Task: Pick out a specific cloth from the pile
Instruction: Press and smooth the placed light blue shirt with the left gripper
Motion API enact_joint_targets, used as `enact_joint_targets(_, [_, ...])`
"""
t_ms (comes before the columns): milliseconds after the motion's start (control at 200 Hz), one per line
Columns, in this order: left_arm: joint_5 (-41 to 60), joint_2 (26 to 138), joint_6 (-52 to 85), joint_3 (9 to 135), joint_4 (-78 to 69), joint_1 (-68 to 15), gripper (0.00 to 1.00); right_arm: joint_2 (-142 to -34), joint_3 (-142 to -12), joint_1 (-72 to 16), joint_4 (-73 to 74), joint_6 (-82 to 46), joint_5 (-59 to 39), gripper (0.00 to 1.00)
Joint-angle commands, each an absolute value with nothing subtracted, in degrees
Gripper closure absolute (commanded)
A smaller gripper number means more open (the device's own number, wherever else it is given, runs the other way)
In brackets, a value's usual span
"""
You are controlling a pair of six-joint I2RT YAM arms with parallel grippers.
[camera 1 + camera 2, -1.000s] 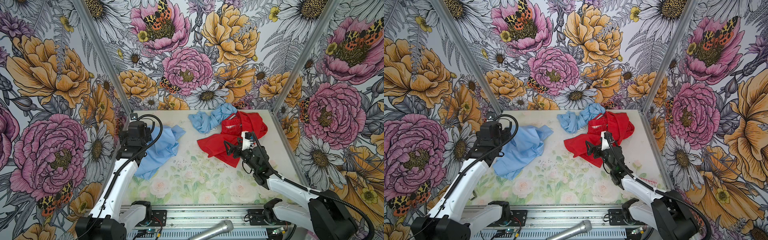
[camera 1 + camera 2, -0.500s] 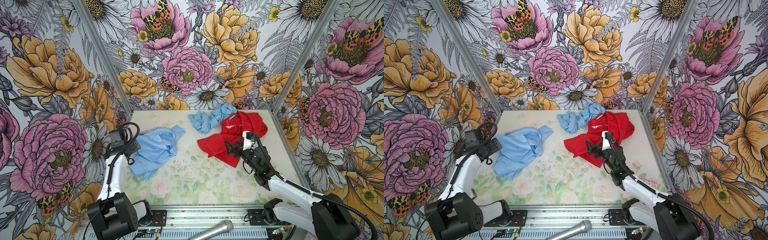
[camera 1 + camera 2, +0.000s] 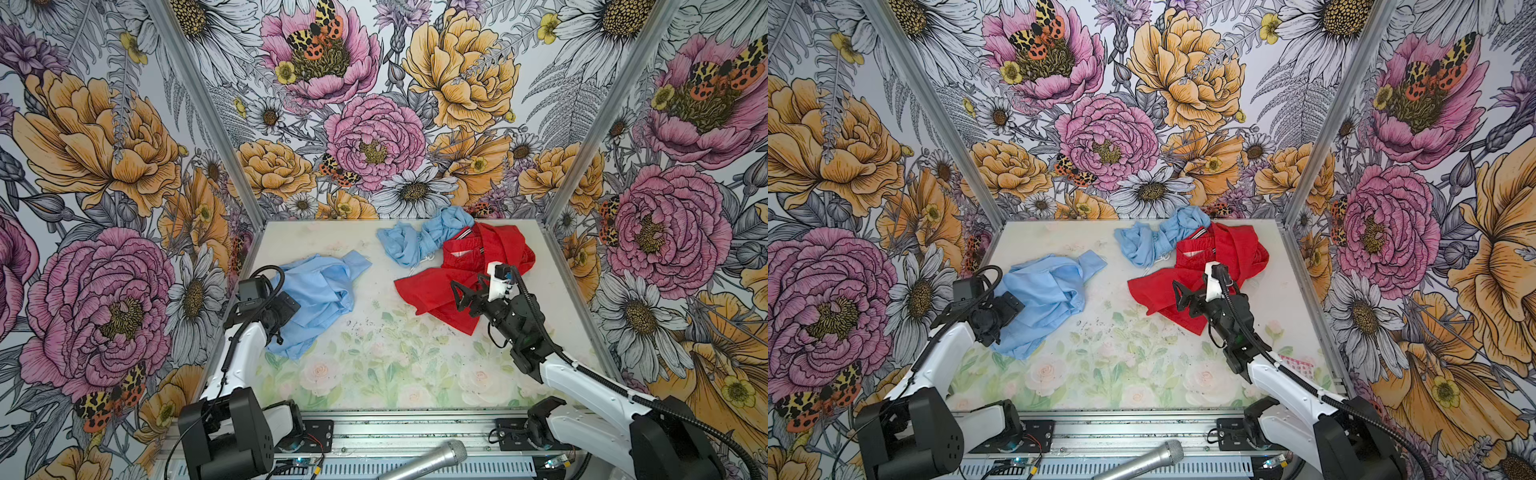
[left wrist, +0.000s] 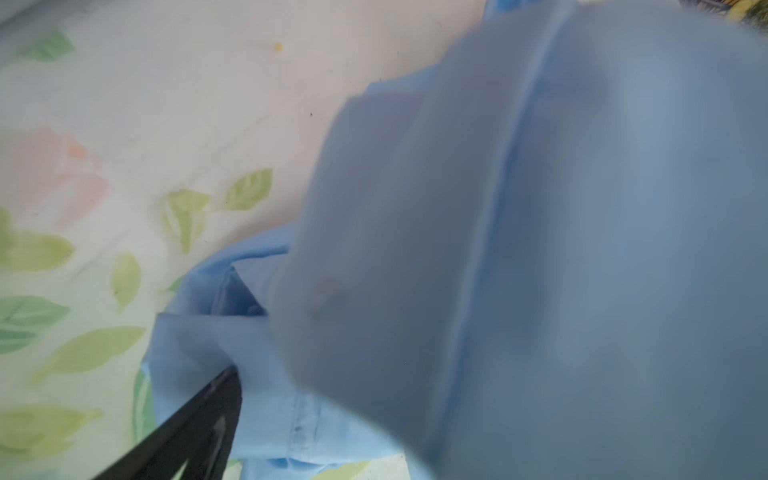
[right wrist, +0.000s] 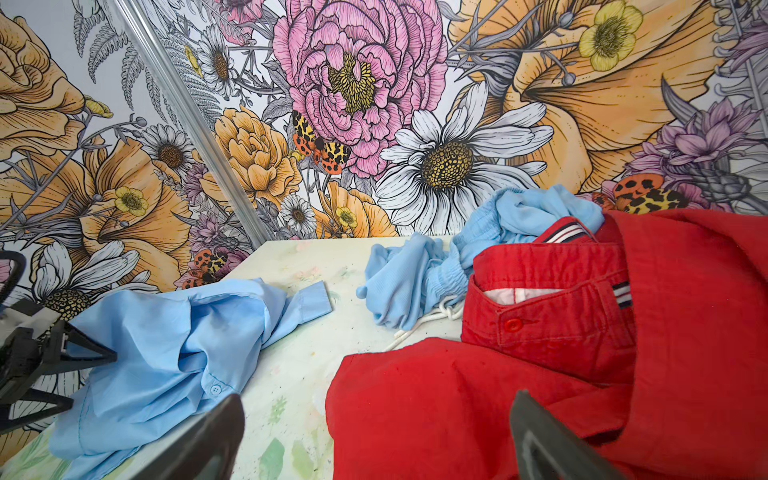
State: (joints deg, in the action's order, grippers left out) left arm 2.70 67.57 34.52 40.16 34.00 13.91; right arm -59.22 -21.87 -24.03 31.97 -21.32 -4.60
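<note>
The shirt (image 3: pixel 322 291) lies well apart from the red garment (image 3: pixel 432 291), seemingly picked out; left gripper (image 5: pixel 94 379) and right gripper (image 3: pixel 457 296) gape empty.

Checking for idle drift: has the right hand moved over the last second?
No. In a top view the right hand sits open over the same fold of the red garment, which has not shifted either.

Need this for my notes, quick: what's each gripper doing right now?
Left gripper: open, at the edge of the light-blue shirt, no grip visible.
Right gripper: open, empty, above the red garment.
</note>
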Motion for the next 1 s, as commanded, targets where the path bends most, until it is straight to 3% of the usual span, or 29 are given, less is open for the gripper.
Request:
enact_joint_targets(0, [-1.54,66.51,41.30,37.92,30.78,12.18,0.01,-58.32,-22.69,-24.13,31.83,-20.21,-3.76,0.01])
enact_joint_targets(235, [-8.52,68.42,43.79,35.83,28.60,11.82,0.02,-58.71,-22.68,-24.15,31.98,-20.18,-3.81,0.00])
enact_joint_targets(400, [-9.31,76.86,41.09,38.37,24.87,11.09,0.10,-58.97,-22.72,-24.02,31.95,-19.84,-3.61,0.00])
enact_joint_targets(500, [-9.96,80.68,38.59,41.18,23.76,11.06,0.27,-58.98,-22.68,-24.01,31.90,-19.67,-3.50,0.00])
enact_joint_targets(591, [-10.19,81.06,35.68,43.75,23.55,12.43,0.63,-59.15,-22.68,-23.96,31.90,-19.51,-3.28,0.00])
enact_joint_targets(691, [-10.08,79.34,31.95,47.39,25.22,15.43,0.91,-59.40,-22.83,-23.84,31.90,-19.34,-3.25,0.00])
enact_joint_targets(781, [-15.18,78.14,24.85,54.72,31.48,17.12,1.00,-59.68,-22.87,-23.87,31.90,-19.54,-3.42,0.01])
enact_joint_targets(861, [-24.54,78.83,17.64,63.12,37.57,16.53,1.00,-59.77,-22.93,-23.77,31.90,-19.60,-3.52,0.01])
enact_joint_targets(991, [-27.01,83.30,8.63,74.29,43.98,14.38,1.00,-59.85,-22.91,-23.80,31.90,-19.60,-3.43,0.01])
